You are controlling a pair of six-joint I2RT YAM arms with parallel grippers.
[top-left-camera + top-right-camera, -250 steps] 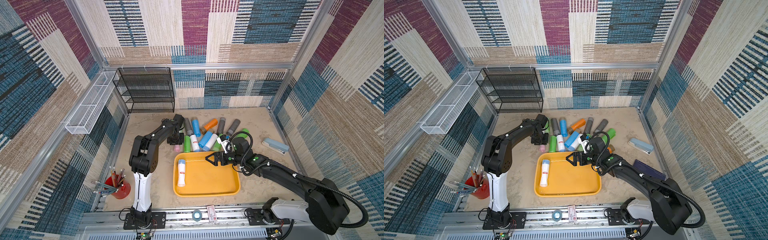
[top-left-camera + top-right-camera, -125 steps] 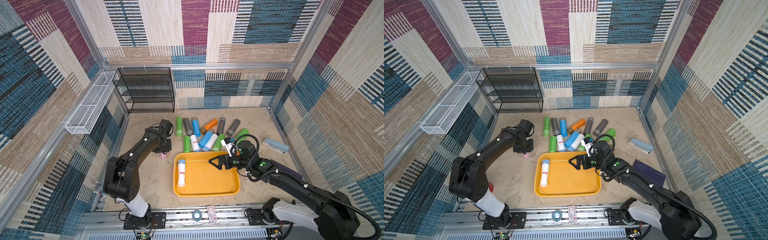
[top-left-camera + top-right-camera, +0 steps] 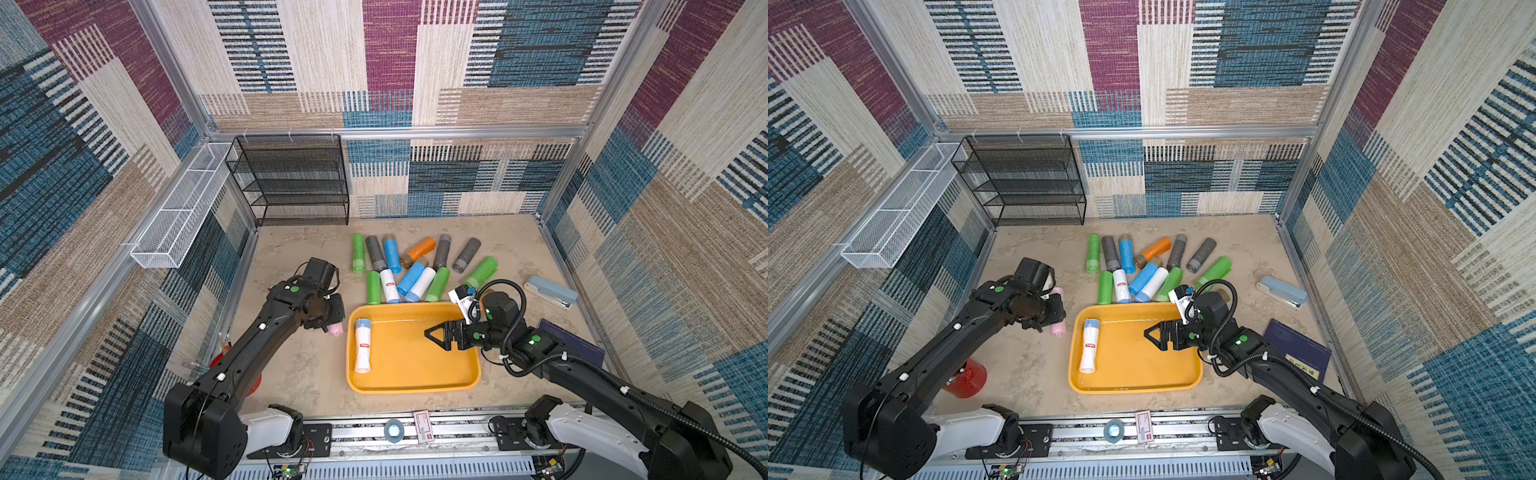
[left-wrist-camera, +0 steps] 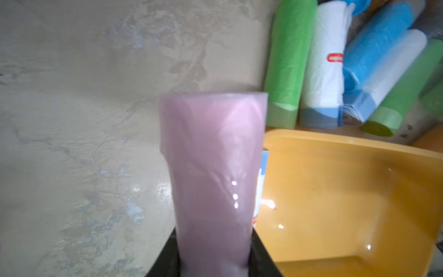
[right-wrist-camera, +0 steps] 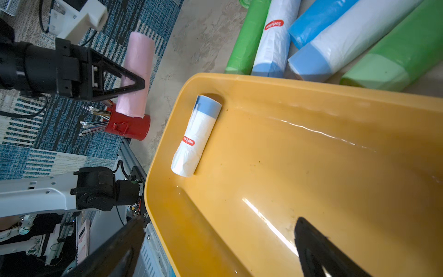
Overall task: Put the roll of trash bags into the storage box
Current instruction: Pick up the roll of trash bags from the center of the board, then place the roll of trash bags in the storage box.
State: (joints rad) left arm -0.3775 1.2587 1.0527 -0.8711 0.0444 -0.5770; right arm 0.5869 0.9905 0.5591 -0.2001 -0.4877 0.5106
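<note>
A pink roll of trash bags [image 4: 213, 167] sticks out from between the jaws of my left gripper [image 4: 213, 259], which is shut on it. In both top views the pink roll [image 3: 335, 329] [image 3: 1057, 328] hangs just outside the left rim of the storage box, a yellow-orange tray [image 3: 415, 365] [image 3: 1138, 370]. A white roll with a blue end [image 3: 362, 345] [image 5: 196, 136] lies inside the tray along its left wall. My right gripper [image 3: 436, 338] [image 5: 215, 239] is open with nothing in it, above the tray's right half.
Several green, blue, white, grey and orange rolls [image 3: 415, 270] lie piled behind the tray. A stapler [image 3: 550, 291] and a dark blue notebook [image 3: 1298, 353] lie at the right. A red pen cup [image 3: 967, 378] stands front left. A black mesh rack [image 3: 299, 183] and a white wire basket [image 3: 178, 212] stand at the back left.
My left arm has swung from the pile toward the front, carrying the pink roll to the tray's left rim. The right gripper has drifted slightly forward over the tray, still open.
</note>
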